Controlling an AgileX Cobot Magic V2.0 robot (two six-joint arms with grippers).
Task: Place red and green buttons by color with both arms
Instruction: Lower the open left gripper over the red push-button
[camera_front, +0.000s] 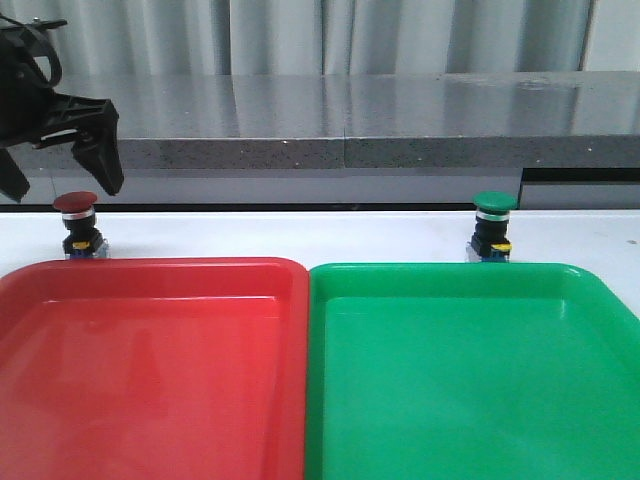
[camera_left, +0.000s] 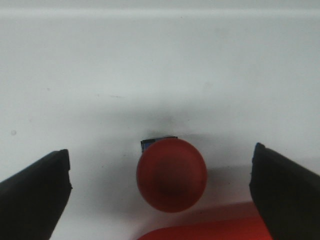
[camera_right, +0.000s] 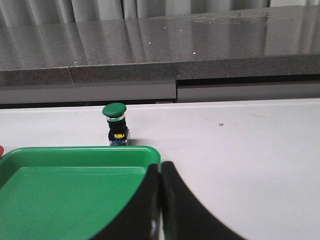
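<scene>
The red button stands upright on the white table just behind the red tray. My left gripper hangs open directly above it, empty. In the left wrist view the dark red cap lies between the two spread fingers, touching neither. The green button stands upright behind the green tray. In the right wrist view the green button is well ahead of my right gripper, which is shut and empty above the tray's near corner. The right gripper is out of the front view.
The red and green trays lie side by side and fill the front of the table. A grey stone ledge runs along the back, behind both buttons. Bare white table lies to the right of the green tray.
</scene>
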